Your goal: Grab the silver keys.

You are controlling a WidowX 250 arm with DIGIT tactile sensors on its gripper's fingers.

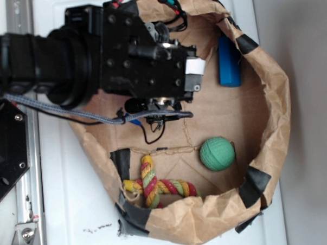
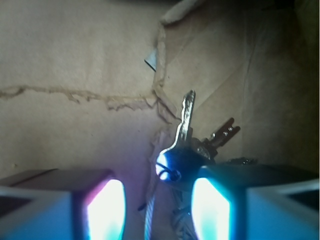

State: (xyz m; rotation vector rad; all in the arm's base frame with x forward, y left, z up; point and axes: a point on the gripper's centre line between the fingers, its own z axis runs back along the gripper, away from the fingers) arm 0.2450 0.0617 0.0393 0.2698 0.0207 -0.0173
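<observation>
Silver keys (image 2: 192, 142) fan up-frame, longest blade near-vertical, between the open gripper (image 2: 159, 210) pads.

White bench (image 1: 69, 208) carrying a brown paper bag (image 1: 272, 134), rolled open. The bag sits toward the bench's right edge.

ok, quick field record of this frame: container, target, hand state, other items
container: brown paper bag with rolled rim and black tape patches, lying open on a white surface
target: silver keys, on the bag floor between the hand's fingers, nearer one of them
hand: hand low over the keys, open, fingers on either side; contact not clear
keys in exterior view: hidden under the arm
other items: blue block by the bag wall; green ball; knotted rope toy near the rim
</observation>
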